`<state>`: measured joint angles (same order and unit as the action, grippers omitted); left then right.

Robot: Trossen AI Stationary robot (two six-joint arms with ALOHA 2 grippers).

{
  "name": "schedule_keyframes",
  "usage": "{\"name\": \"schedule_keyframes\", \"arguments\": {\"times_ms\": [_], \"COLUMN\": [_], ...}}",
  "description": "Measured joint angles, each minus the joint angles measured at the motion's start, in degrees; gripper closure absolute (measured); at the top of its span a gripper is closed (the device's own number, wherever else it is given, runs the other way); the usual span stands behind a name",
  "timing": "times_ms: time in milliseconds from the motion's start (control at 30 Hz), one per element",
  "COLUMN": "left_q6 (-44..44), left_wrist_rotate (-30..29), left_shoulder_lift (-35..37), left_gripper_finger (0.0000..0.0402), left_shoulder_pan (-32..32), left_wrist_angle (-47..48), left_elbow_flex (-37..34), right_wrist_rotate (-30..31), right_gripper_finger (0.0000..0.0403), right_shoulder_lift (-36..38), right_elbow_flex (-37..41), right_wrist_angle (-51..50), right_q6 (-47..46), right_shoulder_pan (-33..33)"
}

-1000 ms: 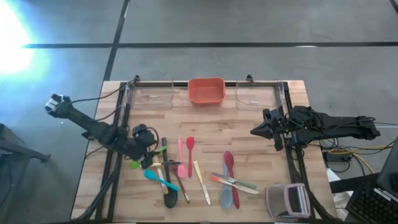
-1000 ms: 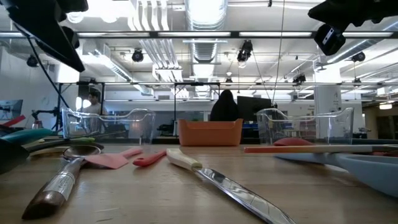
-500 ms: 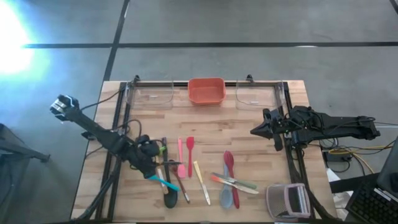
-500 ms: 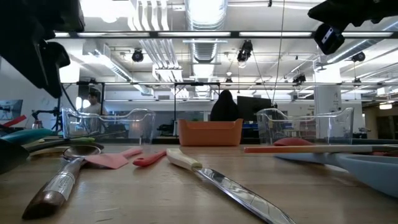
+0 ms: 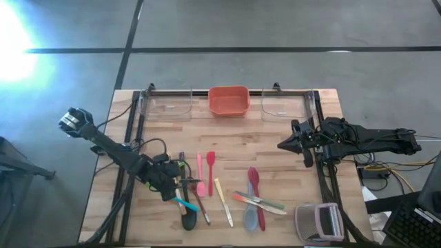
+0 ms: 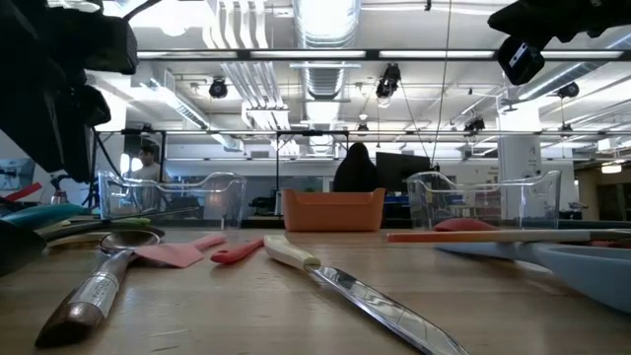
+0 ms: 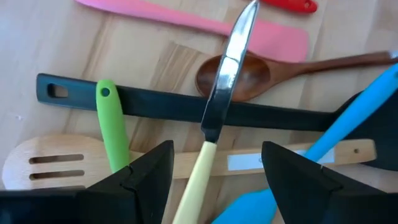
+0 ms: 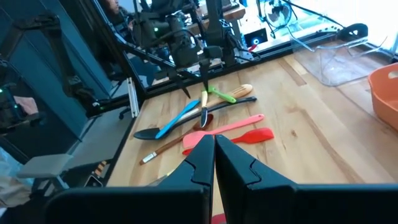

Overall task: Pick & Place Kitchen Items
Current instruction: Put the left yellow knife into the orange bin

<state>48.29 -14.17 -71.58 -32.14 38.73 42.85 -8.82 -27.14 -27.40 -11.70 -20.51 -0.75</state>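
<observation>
- Knife (image 7: pixel 219 106) with a cream handle and a shiny metal blade lies in the middle of the left wrist view, on top of the black spatula (image 7: pixel 186 107), the brown wooden spoon (image 7: pixel 242 73) and the pale slotted spatula (image 7: pixel 56 163).
- In the high view this pile sits at the lower left of the table (image 5: pixel 275 145).
- We judge the knife stiff and light, with a smooth, slippery blade, so the cream handle is the better place to hold it.
- Because it rests across other tools, we think a lift may drag the green handle (image 7: pixel 112 130) or the blue spatula (image 7: pixel 348 137) beside it.
- Left gripper (image 7: pixel 214 177) hovers over the cream handle with fingers (image 7: pixel 146 174) wide apart, one on each side, holding nothing that we can see.
- Right gripper (image 8: pixel 214 158) waits at the right side of the table, fingers pressed together and empty.
</observation>
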Motion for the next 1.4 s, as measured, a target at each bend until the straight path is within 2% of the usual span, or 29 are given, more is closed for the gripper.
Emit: {"name": "schedule_keyframes", "arguments": {"times_ms": [500, 1400], "left_q6": [0.89, -2.96], "left_wrist_rotate": [0.79, 1.05], "left_shoulder_lift": [-7.17, -14.79], "left_gripper_finger": [0.0156, 0.0158], "left_shoulder_pan": [0.07, 2.08], "left_wrist_angle": [-2.24, -5.26], "left_elbow_flex": [-0.02, -0.02], "right_wrist_rotate": [1.57, 3.02], "right_gripper_finger": [0.0394, 0.0394], "right_shoulder_lift": [-0.02, -0.01], "right_elbow_flex": [0.0, 0.0], "right_wrist_angle": [0.07, 0.25], "right_q6": [1.27, 1.44], "right_shoulder_pan": [-0.02, -0.02]}}
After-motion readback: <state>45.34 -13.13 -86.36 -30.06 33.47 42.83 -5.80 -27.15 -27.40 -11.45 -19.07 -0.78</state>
